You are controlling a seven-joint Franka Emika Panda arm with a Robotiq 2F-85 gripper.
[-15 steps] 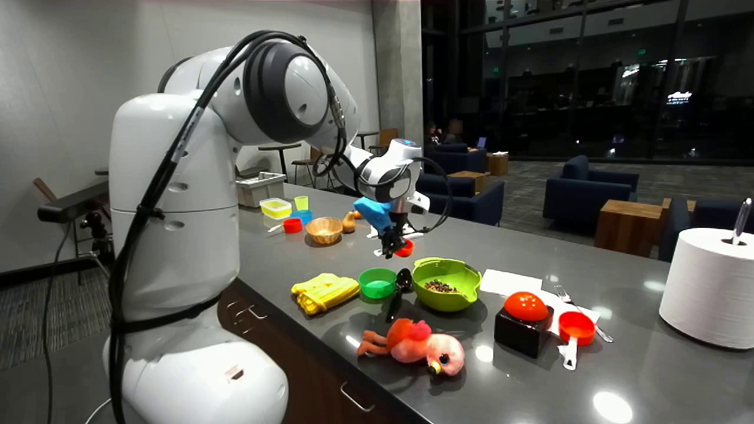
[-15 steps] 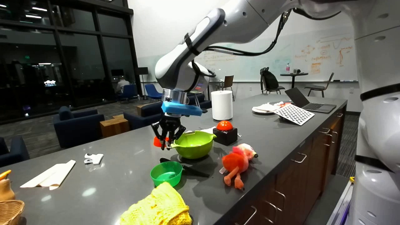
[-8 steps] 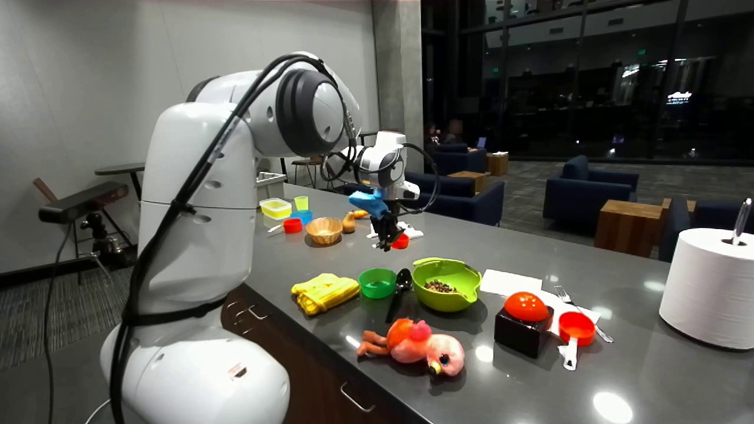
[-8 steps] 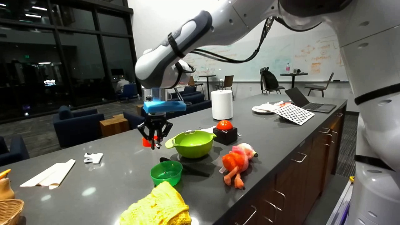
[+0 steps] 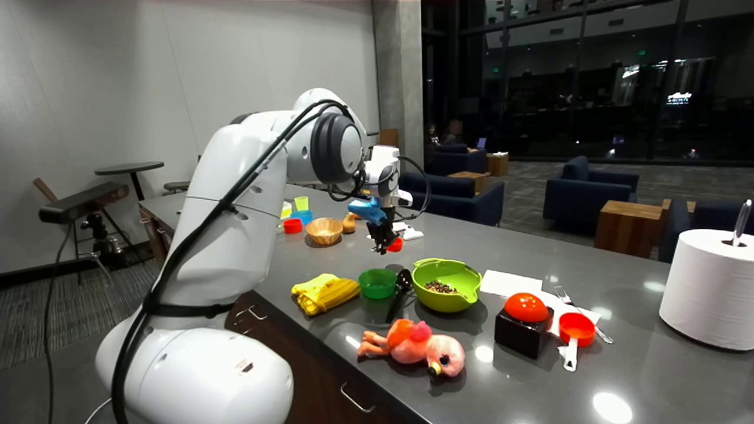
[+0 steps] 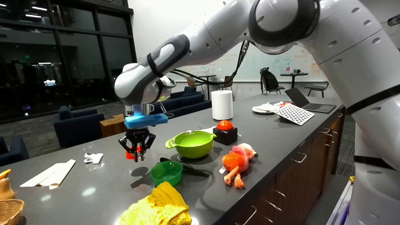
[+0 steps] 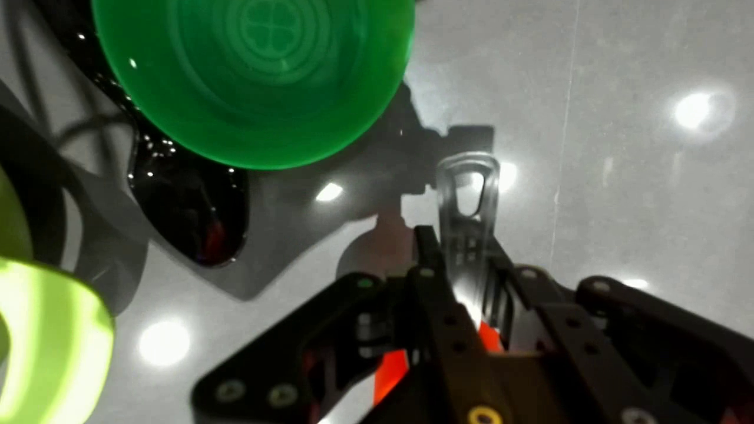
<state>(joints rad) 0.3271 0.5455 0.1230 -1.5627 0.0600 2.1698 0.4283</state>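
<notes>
Low in the wrist view, the end effector (image 7: 461, 247) pinches a red cup (image 5: 395, 244) by its handle (image 7: 462, 232), light, stiff plastic I'd guess, best held there

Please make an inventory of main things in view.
Held measuring cup: one, red, above counter
Knitted cloth: one, yellow, on counter
Small bowl: one, green, beside cloth
Mixing bowl: one, lime, on counter
Spoon: one, black, between both bowls
Plush flamingo: one, pink-orange, near counter edge
Button: one, red, on black box
Resting measuring cup: one, red, beside fork
Fork: one, silver, near button
Paper towel roll: one, white, on counter
Robot arm: one, white, over counter
Fingers: two, black, closed on cup handle
</notes>
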